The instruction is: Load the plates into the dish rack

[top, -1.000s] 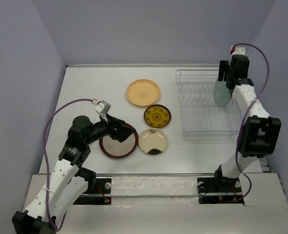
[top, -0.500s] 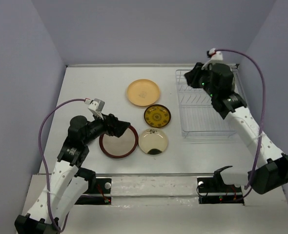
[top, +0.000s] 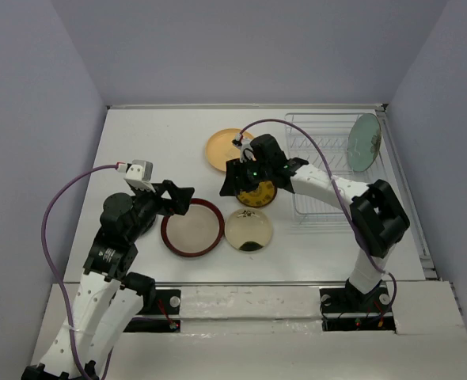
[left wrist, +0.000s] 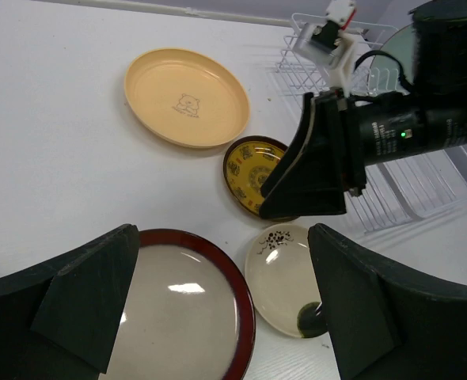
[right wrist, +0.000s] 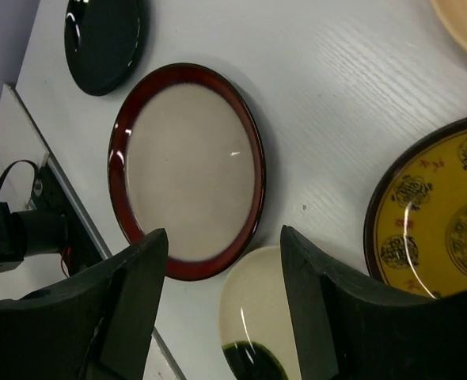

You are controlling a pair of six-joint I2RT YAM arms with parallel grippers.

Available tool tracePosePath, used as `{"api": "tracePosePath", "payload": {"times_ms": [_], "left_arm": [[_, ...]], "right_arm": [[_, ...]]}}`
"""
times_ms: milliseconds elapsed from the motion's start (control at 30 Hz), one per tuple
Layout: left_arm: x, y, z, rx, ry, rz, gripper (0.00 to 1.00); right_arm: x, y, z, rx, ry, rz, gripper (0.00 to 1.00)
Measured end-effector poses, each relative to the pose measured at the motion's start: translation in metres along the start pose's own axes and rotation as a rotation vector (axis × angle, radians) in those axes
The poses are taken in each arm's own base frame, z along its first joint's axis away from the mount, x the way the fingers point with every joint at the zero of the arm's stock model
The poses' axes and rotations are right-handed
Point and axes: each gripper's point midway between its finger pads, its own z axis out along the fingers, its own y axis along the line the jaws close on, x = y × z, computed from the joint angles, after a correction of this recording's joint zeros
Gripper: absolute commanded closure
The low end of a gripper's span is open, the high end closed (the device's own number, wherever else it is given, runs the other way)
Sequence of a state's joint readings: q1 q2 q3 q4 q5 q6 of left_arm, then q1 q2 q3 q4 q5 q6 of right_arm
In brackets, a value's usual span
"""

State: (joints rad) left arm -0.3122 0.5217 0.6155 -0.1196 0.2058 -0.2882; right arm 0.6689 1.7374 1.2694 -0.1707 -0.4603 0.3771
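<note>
The pale green plate (top: 365,141) stands on edge in the far right of the dish rack (top: 328,170). Five plates lie flat on the table: orange-yellow (top: 222,146), brown-and-gold (top: 260,193), cream with dark spot (top: 248,229), red-rimmed (top: 192,229) and black. My right gripper (top: 235,184) is open and empty, low over the left side of the brown-and-gold plate. In its wrist view (right wrist: 222,309) the cream plate (right wrist: 257,317) lies between the fingers. My left gripper (top: 182,202) is open and empty above the red-rimmed plate (left wrist: 182,317).
The rack also shows in the left wrist view (left wrist: 408,190), behind my right gripper (left wrist: 297,198). A black round part of the left arm (right wrist: 103,39) shows at the table's near edge. Purple walls close in the table on three sides.
My right arm left the green plate standing in the rack and swung left over the brown-and-gold plate, now empty. My left gripper drew back and up a little from the red-rimmed plate.
</note>
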Motion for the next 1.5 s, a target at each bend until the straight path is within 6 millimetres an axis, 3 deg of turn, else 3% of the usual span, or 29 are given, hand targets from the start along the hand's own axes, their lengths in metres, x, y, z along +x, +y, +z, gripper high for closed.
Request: {"api": "tracePosePath", "payload": {"times_ms": [300,600,833,933,967,1067,1300,1500], "left_arm": [[0.015,0.007,0.010,-0.020,0.066,0.000,0.01],[0.015,0.005,0.009,-0.010,0.069,0.000,0.01],[0.016,0.004,0.009,-0.005,0.072,0.000,0.01],[0.016,0.004,0.009,-0.004,0.073,0.000,0.01],[0.016,0.004,0.009,-0.004,0.073,0.000,0.01],[0.016,0.004,0.009,-0.004,0.074,-0.001,0.01],[0.019,0.006,0.011,-0.012,0.087,-0.005,0.01],[0.027,0.010,0.017,-0.022,0.123,-0.021,0.01]], "right_arm": [[0.044,-0.004,0.070,-0.034,0.166,0.011,0.40],[0.077,-0.009,0.107,0.014,0.237,-0.006,0.44],[0.078,-0.007,0.112,0.025,0.230,-0.013,0.49],[0.079,-0.007,0.112,0.028,0.229,-0.012,0.62],[0.079,-0.008,0.112,0.030,0.229,-0.010,0.77],[0.083,-0.016,0.112,0.060,0.229,0.006,0.93],[0.078,-0.007,0.110,0.036,0.217,0.044,0.93],[0.050,0.007,0.093,0.034,0.148,0.059,0.93]]}}
